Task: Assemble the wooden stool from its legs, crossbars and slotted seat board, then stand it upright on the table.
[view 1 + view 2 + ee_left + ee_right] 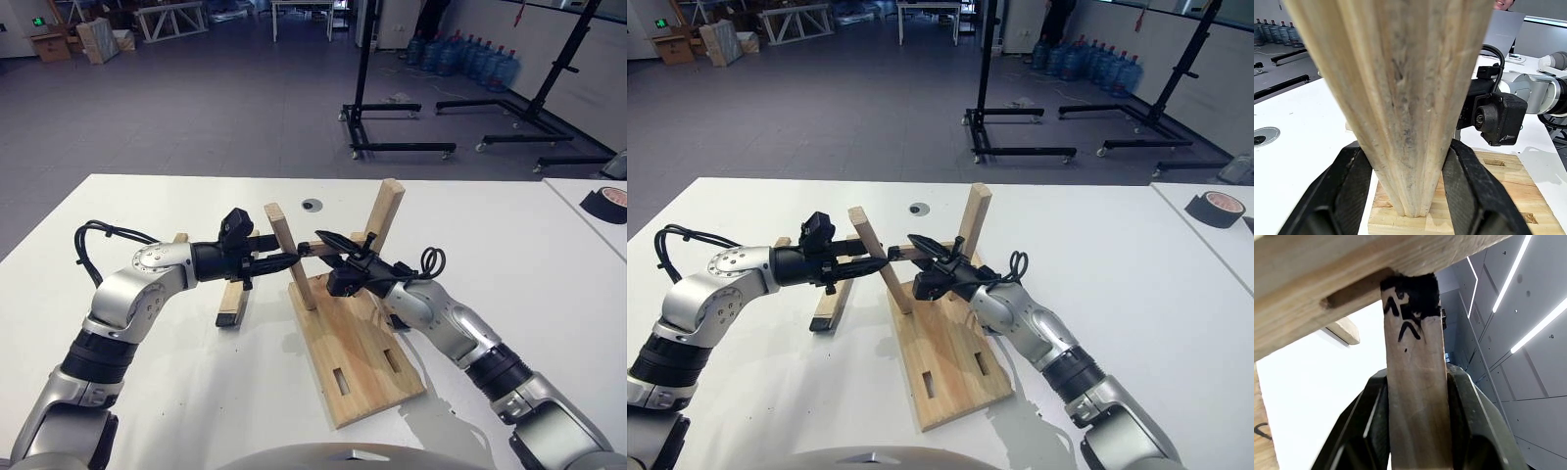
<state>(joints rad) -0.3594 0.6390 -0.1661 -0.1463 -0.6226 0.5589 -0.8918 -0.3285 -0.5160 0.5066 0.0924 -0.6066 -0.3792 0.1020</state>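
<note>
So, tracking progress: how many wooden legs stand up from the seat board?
2. One pale wooden leg leans at the slotted seat board's far left, gripped by the left claw; the second leg rises at its far right, base hidden behind the right claw holding a wooden crossbar.

Black tape roll point(1215, 208) on the neighbouring table point(1227, 250); 2 wheeled stands point(364, 69) and, seemingly, water jugs point(460, 54) behind.
</note>
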